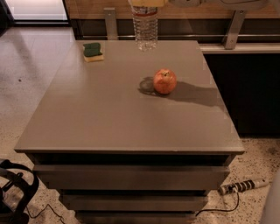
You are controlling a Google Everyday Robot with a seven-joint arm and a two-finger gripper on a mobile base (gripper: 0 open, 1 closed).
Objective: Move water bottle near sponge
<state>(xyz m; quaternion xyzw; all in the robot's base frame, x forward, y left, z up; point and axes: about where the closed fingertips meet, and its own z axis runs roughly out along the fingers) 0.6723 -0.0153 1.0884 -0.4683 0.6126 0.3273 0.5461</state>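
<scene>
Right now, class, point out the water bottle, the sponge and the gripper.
water bottle (145, 33): camera view, ribbed clear body.
sponge (92, 49): camera view, dark green top.
gripper (148, 2): camera view, yellowish part at top edge, above bottle.

The scene is dim and warm. A bright glare fills the far left corner, leaving a pale sheen on the floor (30, 52) and the left of the surface (87, 105). The apple (165, 81) throws a long shadow rightward. The gripper (148, 2), cropped at the far edge, is softly lit.
</scene>
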